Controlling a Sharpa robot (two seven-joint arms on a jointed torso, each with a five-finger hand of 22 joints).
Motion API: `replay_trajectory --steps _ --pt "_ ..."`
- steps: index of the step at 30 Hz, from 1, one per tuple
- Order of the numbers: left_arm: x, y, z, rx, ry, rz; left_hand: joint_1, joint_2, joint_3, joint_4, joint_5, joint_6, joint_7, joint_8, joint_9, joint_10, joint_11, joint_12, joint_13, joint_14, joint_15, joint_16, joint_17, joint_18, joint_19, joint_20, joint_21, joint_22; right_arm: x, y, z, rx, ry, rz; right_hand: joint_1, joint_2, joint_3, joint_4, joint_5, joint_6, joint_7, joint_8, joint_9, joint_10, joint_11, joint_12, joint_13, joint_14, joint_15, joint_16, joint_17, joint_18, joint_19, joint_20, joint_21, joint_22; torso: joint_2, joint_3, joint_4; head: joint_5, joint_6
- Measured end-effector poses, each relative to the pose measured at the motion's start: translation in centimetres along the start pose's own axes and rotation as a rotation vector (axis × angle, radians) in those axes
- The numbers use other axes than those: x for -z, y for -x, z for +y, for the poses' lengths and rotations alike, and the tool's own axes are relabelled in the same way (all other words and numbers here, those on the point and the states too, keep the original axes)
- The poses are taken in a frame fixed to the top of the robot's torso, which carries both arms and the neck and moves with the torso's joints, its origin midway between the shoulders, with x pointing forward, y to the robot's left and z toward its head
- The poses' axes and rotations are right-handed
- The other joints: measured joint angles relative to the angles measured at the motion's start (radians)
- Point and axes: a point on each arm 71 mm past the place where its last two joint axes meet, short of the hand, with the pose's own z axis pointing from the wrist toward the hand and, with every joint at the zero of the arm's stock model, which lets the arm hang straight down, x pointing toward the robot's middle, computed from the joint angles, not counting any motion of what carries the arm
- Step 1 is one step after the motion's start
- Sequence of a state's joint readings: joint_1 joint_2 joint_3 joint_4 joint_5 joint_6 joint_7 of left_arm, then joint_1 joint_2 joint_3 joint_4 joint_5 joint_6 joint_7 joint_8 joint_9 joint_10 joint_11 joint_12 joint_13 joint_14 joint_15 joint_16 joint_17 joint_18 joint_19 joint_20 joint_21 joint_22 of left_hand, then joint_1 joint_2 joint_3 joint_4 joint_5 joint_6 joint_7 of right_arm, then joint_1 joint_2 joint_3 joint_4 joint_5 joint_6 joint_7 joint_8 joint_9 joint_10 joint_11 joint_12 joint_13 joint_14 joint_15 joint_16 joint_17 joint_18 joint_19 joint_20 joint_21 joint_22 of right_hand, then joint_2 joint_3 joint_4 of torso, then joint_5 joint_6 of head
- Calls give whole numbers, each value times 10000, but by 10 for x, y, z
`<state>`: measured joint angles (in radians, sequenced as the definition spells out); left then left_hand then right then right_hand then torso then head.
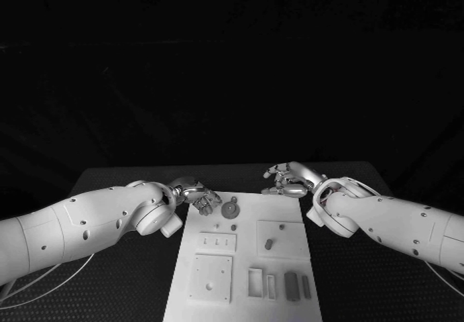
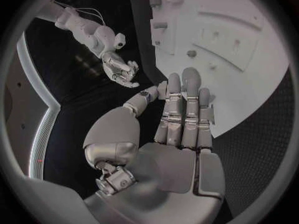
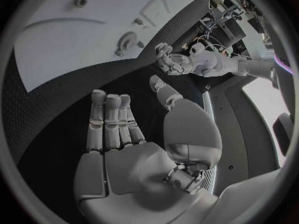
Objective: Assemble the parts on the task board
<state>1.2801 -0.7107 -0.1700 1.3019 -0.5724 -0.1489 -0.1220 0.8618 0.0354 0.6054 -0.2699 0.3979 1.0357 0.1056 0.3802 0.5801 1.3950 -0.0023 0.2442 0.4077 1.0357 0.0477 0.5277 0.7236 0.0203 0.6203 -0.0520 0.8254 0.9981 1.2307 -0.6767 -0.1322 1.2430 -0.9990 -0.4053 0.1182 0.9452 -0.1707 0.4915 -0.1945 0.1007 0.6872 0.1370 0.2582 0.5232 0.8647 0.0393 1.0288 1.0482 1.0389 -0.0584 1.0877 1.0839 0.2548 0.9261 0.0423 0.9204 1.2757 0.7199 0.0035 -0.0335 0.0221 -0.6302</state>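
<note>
Left hand (image 1: 198,196): fingers curled, empty, at the task board's (image 1: 290,213) far corner (likely poised to reach).
Right hand (image 1: 286,180): loosely spread, empty.

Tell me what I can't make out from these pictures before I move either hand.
- Task board: near end cut off by the head view's bottom edge.
- Round grey part: too small in the head view to tell whether it is seated.
- Left hand: fingertips blur against the board edge in the head view; contact unclear.
</note>
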Motion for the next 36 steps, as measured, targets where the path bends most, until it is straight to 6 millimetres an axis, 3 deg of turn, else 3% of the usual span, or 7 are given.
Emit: replay_trajectory --steps 4,11,14,20,23,27,36 --pt "2 0 0 -538 46 -312 98 -92 -43 44 -1 5 -5 -23 135 151 -83 233 398 950 -503 923 368 324 803 -118 662 160 -1 14 -11 -114 -295 -307 0 0 0 0 0 44 25 0 -28 0 0 0 -90 -1 2 -7 -61 -6 1 -1 -56 -48 -12 -4 -17 26 -7" --pt "3 -4 -4 -1527 143 -559 174 -116 -161 -21 112 184 -111 -224 269 421 -322 939 1511 2387 -1529 3189 1162 579 2742 -559 1742 447 -5 42 -27 -814 -905 -1008 1 -1 0 0 117 73 24 50 -53 -35 36 0 -149 0 3 -7 -86 -12 8 76 -108 -52 -22 0 -35 54 -81" --pt "5 -7 -5 -1884 244 -541 174 -115 -152 -31 162 202 -130 -349 272 398 -410 1275 2012 2547 -1519 4149 1434 591 3408 -783 2155 641 -8 54 -31 -1145 -1131 -1264 -3 3 0 0 220 98 48 50 -103 -76 76 -189 -356 -68 72 -219 -221 -13 -71 155 -269 -96 -23 -6 -35 47 -109" --pt "9 -9 -8 -2429 660 -511 185 -105 -143 -64 158 273 -236 -521 272 508 -585 1898 2735 3128 -1825 5493 1892 578 4203 -1123 2704 906 -15 70 -38 -1758 -1549 -1652 -82 82 43 -43 233 225 169 50 -216 -51 128 -854 -1315 -162 166 -970 -907 -16 -279 363 -931 -428 -23 -6 -36 47 -233" --pt "11 -12 -8 -2665 887 -351 185 -105 -143 -64 154 272 -238 -523 272 508 -586 2042 2910 3153 -1844 5685 1938 572 4239 -1159 2757 950 -17 74 -42 -2067 -1763 -1749 -80 80 72 -70 272 238 181 50 -227 -53 130 -1021 -1533 -195 198 -1181 -1076 -17 -317 400 -1123 -534 -24 0 -36 47 -315" --pt "13 -24 -1 -3091 1288 102 185 -105 -143 -64 152 291 -264 -638 272 480 -673 2479 3475 3191 -1915 6236 2032 567 4525 -1220 3150 1182 -21 77 -45 -2487 -1978 -1753 -144 144 255 -246 314 322 239 55 -272 -83 337 -1993 -2735 -268 539 -2424 -1996 -15 -542 707 -2149 -1160 -24 3 -28 28 -420" --pt "11 -37 -9 -3372 1424 505 185 -105 -144 -65 115 293 -287 -733 272 342 -672 2622 3827 3272 -1999 6506 1921 564 4579 -1252 3464 1447 -29 73 -42 -3168 -2159 -1348 -145 223 206 -348 312 167 282 86 -365 -414 593 -2289 -3523 -496 819 -2979 -2347 -3 -787 964 -2816 -1393 -27 2 -17 29 -627"
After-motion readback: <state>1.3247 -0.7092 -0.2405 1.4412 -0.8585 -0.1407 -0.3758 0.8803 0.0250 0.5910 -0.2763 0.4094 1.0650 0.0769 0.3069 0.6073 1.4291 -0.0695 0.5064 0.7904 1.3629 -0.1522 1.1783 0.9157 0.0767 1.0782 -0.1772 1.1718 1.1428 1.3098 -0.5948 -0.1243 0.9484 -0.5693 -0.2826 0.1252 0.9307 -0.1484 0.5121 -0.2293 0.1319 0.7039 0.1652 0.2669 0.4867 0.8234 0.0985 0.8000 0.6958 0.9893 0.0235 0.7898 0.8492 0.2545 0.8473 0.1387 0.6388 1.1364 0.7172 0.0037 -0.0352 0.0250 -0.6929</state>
